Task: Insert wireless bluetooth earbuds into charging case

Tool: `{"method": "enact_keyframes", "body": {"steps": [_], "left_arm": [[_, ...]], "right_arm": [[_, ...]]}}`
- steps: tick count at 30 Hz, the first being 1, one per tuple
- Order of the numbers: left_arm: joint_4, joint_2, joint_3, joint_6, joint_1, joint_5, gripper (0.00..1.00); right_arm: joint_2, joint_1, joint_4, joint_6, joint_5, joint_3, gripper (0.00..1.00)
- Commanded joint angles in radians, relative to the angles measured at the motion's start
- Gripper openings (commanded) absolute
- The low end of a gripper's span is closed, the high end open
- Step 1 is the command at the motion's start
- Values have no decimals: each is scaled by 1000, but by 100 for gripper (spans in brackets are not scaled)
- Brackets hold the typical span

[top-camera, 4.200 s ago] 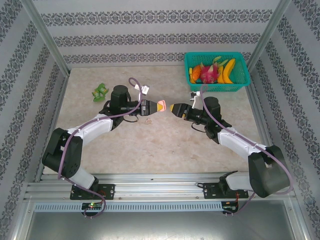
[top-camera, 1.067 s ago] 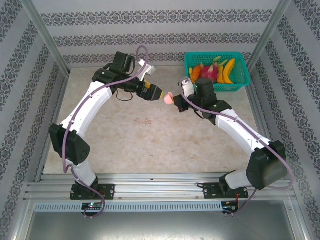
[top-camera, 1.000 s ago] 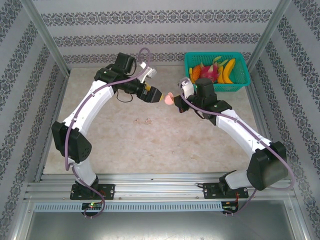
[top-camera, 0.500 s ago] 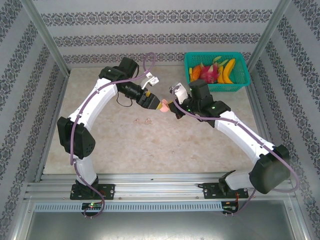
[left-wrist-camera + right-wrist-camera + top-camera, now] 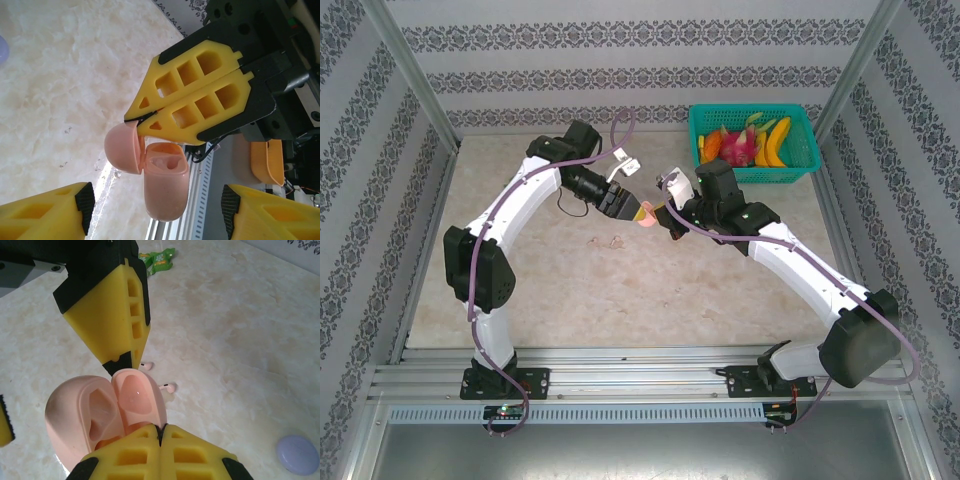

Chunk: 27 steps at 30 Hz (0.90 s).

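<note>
Left fingers (image 5: pixel 156 207) have widened, half-open astride the open case (image 5: pixel 162 187) pinched by the closed right fingers (image 5: pixel 131 120), seemingly a handover; earbuds (image 5: pixel 168 387) lie on the bench (image 5: pixel 720 290) below the case, needing pickup next.

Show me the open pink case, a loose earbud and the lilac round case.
open pink case (image 5: pixel 165 200), left wrist view, on its lower shell.
loose earbud (image 5: pixel 167 387), right wrist view, on its middle.
lilac round case (image 5: pixel 297 455), right wrist view, on its top.

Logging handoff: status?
Right gripper shut on open pink case lid. Left gripper open, straddling case. Two earbuds on table, not inserted.
</note>
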Motion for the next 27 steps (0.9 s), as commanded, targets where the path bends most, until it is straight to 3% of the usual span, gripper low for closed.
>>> {"method": "enact_keyframes", "body": {"steps": [1,16,27], "left_arm": [[34,7,-19,3,0,48,67],[46,35,-20,-1,-34,59,60],[46,45,-21,-1,-38,68,44]], "right_arm": [[-13,11,9,9,-29,33,0],[-5,12,7,14,-36,44,0],[4,11,7,16,-32,47,0]]}}
